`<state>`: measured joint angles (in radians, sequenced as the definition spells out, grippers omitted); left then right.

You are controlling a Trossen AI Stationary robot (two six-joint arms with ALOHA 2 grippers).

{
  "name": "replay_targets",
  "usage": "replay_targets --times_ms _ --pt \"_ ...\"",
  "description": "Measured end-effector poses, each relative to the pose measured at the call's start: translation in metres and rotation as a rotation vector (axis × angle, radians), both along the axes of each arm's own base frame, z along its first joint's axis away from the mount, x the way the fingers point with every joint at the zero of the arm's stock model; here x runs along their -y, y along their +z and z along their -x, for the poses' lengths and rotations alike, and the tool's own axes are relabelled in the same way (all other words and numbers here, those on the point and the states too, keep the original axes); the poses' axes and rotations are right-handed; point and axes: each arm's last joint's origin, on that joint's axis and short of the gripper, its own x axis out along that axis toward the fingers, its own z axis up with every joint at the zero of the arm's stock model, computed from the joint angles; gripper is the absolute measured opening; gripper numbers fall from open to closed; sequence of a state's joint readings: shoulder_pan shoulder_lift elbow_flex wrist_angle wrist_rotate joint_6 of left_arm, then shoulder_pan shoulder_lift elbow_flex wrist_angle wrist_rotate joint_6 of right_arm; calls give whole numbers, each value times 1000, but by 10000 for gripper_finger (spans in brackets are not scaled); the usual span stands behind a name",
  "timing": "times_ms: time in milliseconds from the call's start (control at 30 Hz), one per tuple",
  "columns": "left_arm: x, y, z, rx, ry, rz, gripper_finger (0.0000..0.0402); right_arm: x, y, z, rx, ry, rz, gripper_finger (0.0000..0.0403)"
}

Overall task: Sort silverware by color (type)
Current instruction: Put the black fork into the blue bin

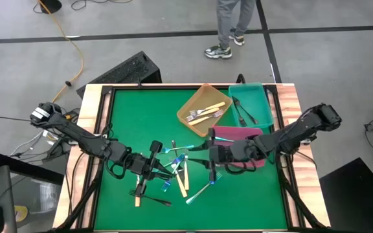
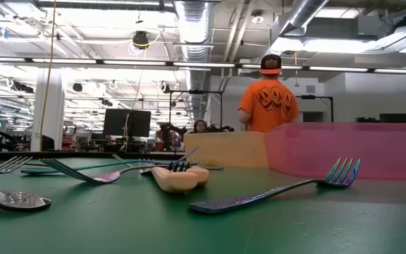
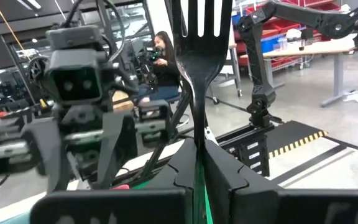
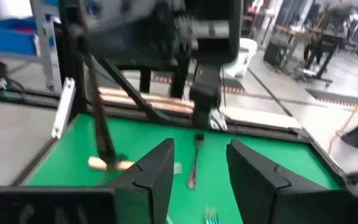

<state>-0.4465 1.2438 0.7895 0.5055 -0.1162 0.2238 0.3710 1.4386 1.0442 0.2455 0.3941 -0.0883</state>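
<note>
The left pincer (image 1: 149, 163) is clenched on a black fork (image 3: 197, 56), held upright with its tines up above the pile of loose forks (image 1: 177, 173) in the middle of the green worktop (image 1: 238, 200). The right pincer (image 1: 211, 155) hangs released and empty just across the pile, its fingers (image 4: 157, 168) spread, facing the left arm. The main risk, as I judge it, is that the two arms meet over the pile, since they sit close together; a thin fork gripped only near its neck could also twist or slip on the way to a tray. The teal tray (image 1: 261, 97), which already holds black forks, lies beyond the right arm, so that arm and the pink tray (image 1: 228, 133) stand in the path. The orange tray (image 1: 190, 107) holds cream-handled forks (image 1: 207, 112). A person stands past the far edge.
</note>
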Motion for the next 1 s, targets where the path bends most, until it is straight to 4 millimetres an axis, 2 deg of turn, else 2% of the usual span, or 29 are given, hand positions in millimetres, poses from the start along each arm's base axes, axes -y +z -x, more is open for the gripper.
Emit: replay_targets --times_ms 300,733,1000 --pt "-1 -2 0 -27 11 3 0 2 -8 -6 -19 -6 -4 216" --pt "-2 -4 -1 -42 47 7 0 0 -3 -5 12 4 8 219" --pt "-12 -5 -5 -64 96 25 0 0 2 -5 60 4 2 219"
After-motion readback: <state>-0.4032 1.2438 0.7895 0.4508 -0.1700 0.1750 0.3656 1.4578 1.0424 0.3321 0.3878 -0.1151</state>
